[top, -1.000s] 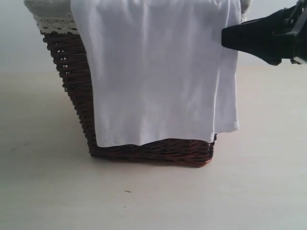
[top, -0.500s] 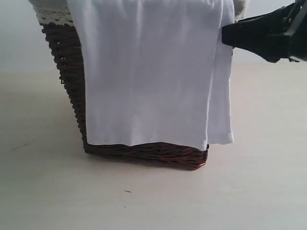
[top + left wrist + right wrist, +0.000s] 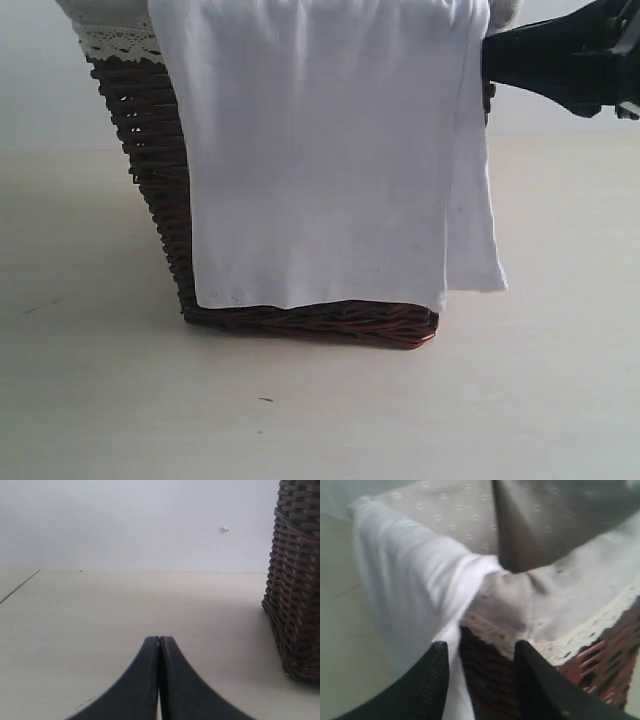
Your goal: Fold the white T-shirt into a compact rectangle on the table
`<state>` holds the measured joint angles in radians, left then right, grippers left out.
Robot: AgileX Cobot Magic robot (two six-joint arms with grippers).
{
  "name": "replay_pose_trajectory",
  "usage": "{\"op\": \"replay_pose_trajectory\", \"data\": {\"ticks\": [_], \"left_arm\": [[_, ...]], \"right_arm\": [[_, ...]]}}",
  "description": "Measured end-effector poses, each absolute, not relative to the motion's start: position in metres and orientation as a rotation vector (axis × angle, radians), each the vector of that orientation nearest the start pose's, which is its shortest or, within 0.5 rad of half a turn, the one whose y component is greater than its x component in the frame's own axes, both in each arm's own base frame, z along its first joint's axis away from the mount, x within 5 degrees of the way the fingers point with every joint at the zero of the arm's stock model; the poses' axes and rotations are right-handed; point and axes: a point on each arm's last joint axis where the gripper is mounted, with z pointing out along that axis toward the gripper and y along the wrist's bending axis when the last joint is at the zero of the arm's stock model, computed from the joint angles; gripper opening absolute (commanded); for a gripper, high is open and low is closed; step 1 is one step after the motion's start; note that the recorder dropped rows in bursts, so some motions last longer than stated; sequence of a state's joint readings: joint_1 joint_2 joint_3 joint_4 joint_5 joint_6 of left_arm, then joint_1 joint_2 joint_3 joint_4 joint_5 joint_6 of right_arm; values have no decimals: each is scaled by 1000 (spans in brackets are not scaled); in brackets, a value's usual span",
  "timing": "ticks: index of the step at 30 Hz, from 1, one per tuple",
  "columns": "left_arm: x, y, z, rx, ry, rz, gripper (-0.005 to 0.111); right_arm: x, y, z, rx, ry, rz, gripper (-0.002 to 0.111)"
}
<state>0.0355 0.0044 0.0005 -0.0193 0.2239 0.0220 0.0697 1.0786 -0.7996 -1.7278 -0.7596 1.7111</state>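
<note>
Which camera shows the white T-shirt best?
The exterior view: the white T-shirt hangs down the wicker basket, sharp down to its hem. The right wrist view shows a large but blurred part; the left wrist view shows none of it.

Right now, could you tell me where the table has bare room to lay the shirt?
The table is bare in front of the basket and either side of it. It is crowded at the basket's top right corner, where the right arm's fingers straddle an edge of the white T-shirt.

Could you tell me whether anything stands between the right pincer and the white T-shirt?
Nothing visible: the right pincer straddles the white T-shirt at its edge, with the wicker basket corner beyond its fingertips.
</note>
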Motion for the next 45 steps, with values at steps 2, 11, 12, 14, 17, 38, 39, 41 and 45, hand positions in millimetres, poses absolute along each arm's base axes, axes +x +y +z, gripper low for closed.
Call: {"op": "replay_pose_trajectory", "data": {"ticks": [2, 11, 12, 14, 17, 38, 39, 41, 45], "left_arm": [[56, 2, 192, -24, 1712, 25, 0], [56, 2, 192, -24, 1712, 25, 0], [56, 2, 192, -24, 1712, 25, 0], [56, 2, 192, -24, 1712, 25, 0], [56, 2, 192, -24, 1712, 25, 0], [56, 2, 192, -24, 1712, 25, 0], [56, 2, 192, -24, 1712, 25, 0], [56, 2, 192, -24, 1712, 25, 0], [56, 2, 192, -24, 1712, 25, 0]], "right_arm": [[198, 78, 340, -658, 1759, 730, 41], [170, 81, 332, -747, 1733, 774, 50], [170, 81, 332, -751, 1730, 770, 53], [175, 80, 329, -742, 1745, 758, 56], [188, 79, 318, -718, 1797, 752, 56], [216, 87, 292, -767, 1797, 853, 0], [218, 85, 291, -750, 1807, 826, 0], [219, 85, 291, -747, 1809, 812, 0], [213, 89, 294, -815, 1746, 887, 0]]}}
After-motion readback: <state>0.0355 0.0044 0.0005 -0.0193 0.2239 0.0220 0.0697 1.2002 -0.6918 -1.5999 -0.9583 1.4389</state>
